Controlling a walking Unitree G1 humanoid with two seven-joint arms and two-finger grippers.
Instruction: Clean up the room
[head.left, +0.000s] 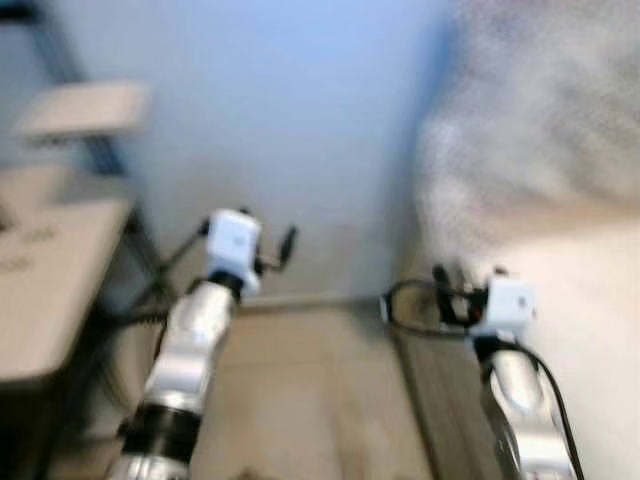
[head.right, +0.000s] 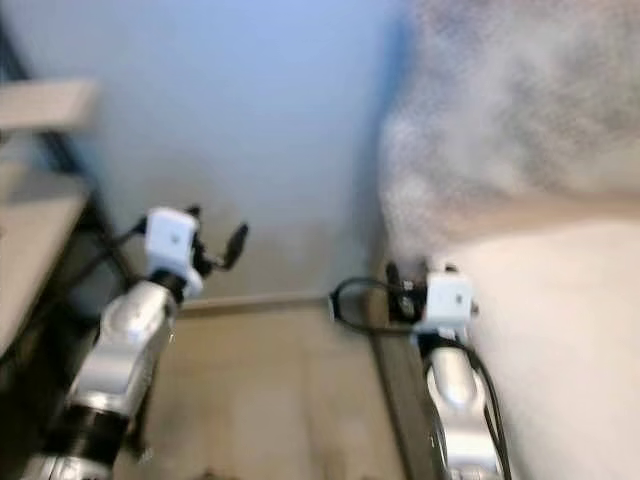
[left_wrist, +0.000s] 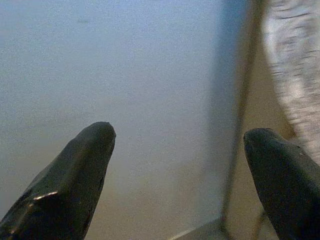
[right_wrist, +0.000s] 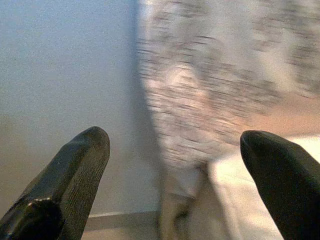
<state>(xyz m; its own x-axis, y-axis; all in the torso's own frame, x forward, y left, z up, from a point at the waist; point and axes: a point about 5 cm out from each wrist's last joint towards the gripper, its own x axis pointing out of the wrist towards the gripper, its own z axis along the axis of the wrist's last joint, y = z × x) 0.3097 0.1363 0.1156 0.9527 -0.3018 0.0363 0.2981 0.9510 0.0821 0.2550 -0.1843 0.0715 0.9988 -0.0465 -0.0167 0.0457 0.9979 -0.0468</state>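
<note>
Blurred view, robot facing a pale blue wall (head.left: 300, 120).
Left pincer (left_wrist: 177, 145): raised before the wall, fingers spread wide, holding nothing.
Right pincer (right_wrist: 175, 145): raised beside the white bed (head.left: 590, 320), fingers wide, holding nothing.
Grey speckled blanket (right_wrist: 215, 80): spread over the bed's far end.
Beige tabletop (head.left: 50, 280): at left.
Tan floor (head.left: 300, 400): between tabletop and bed.

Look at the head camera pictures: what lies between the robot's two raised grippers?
Nothing is held there. Between the left gripper and the right gripper, the left eye view shows bare pale wall and, lower down, tan floor. Both grippers are open and empty.
</note>
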